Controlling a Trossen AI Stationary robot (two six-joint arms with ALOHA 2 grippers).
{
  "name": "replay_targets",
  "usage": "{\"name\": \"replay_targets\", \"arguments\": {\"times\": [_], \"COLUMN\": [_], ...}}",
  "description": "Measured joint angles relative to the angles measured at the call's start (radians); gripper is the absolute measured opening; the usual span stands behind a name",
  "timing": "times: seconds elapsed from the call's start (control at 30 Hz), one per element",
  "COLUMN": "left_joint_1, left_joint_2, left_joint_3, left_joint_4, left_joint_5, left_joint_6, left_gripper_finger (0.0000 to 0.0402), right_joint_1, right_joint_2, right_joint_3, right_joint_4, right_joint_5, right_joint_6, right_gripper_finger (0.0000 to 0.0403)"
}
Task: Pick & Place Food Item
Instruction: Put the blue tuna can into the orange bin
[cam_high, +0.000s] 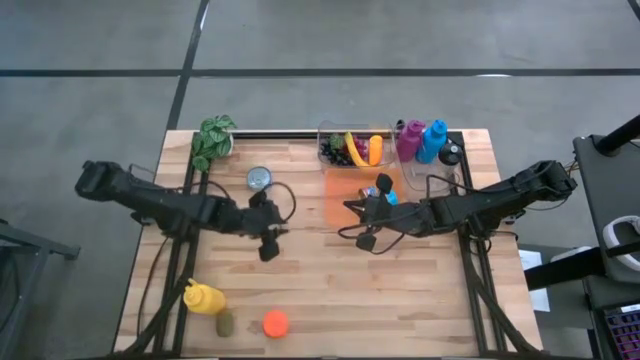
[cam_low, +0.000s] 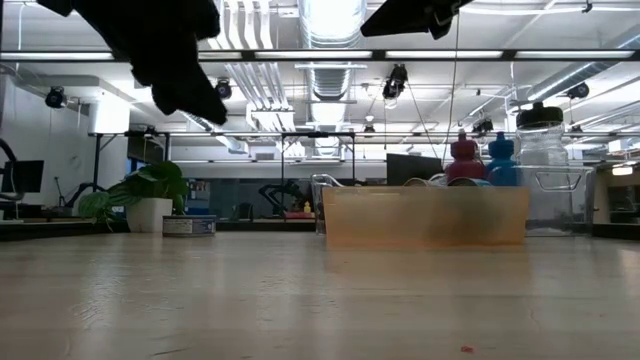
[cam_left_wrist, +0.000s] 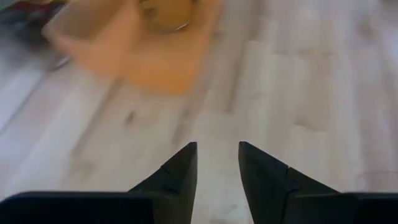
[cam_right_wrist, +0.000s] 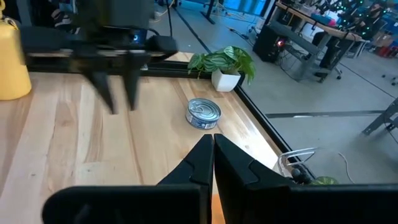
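My left gripper (cam_high: 269, 244) hangs over the bare middle of the table, left of the orange bin (cam_high: 362, 195). It slants down, and its fingers (cam_left_wrist: 217, 163) stand open with nothing between them. A yellowish food item (cam_left_wrist: 165, 12) lies in the orange bin. My right gripper (cam_high: 355, 210) hovers at the bin's left side; its fingers (cam_right_wrist: 212, 142) are shut and hold nothing. A red-orange ball (cam_high: 275, 322), an olive-green item (cam_high: 225, 323) and a yellow bottle (cam_high: 203, 297) sit on the table near its front left.
A tin can (cam_high: 260, 178) and a potted plant (cam_high: 213, 140) stand at the far left. At the far right are a clear bin of fruit (cam_high: 350, 148), purple (cam_high: 410, 138) and blue (cam_high: 433, 140) bottles and a clear jar (cam_low: 543, 150).
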Motion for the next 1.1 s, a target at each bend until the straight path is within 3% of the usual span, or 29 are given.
{"name": "replay_targets", "arguments": {"times": [0.23, 0.63, 1.1], "left_joint_1": [0.176, 0.510, 0.541], "left_joint_2": [0.000, 0.000, 0.008], "left_joint_3": [0.044, -0.023, -0.109], "left_joint_4": [-0.226, -0.226, -0.060], "left_joint_5": [-0.070, -0.074, -0.069], "left_joint_6": [-0.140, -0.237, -0.239], "left_gripper_finger": [0.0118, 0.0118, 0.0118], "right_joint_1": [0.000, 0.000, 0.000], "right_joint_2": [0.000, 0.000, 0.000], "right_joint_3": [0.000, 0.000, 0.000], "right_joint_4": [0.000, 0.000, 0.000], "right_joint_5": [0.000, 0.000, 0.000], "right_joint_6": [0.000, -0.001, -0.002], "right_gripper_finger": [0.0008, 0.0008, 0.0008]}}
